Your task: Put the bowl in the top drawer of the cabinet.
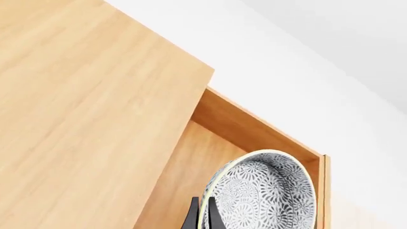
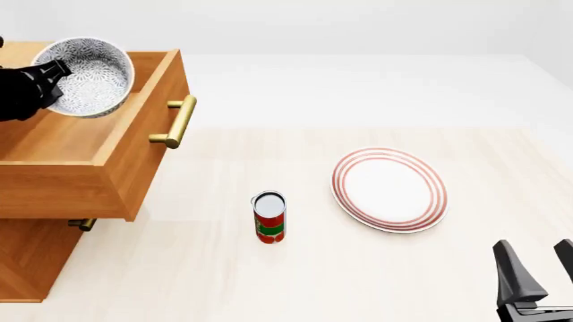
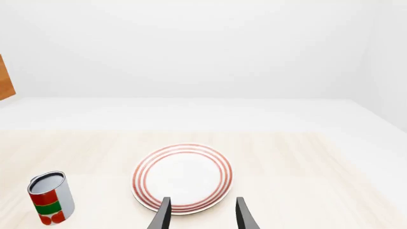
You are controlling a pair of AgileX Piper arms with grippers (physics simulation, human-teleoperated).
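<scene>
The speckled bowl (image 2: 94, 77) hangs tilted on its side over the open top drawer (image 2: 134, 154) of the cabinet (image 2: 27, 265). My left gripper (image 2: 56, 74) is shut on the bowl's rim. In the left wrist view the bowl (image 1: 267, 191) shows above the drawer's floor, with its rim pinched by my left gripper (image 1: 202, 217). The drawer's wall (image 1: 254, 129) and the cabinet top (image 1: 83, 109) lie beyond. My right gripper (image 2: 540, 265) stands open and empty at the near right of the table, seen also in the right wrist view as the right gripper (image 3: 202, 214).
A red and green can (image 2: 268, 217) stands upright mid-table. A flat white plate with red rings (image 2: 390, 190) lies to its right. The drawer's brass bar handle (image 2: 176, 122) juts toward the table. A small brass handle (image 2: 82, 225) shows on the lower drawer.
</scene>
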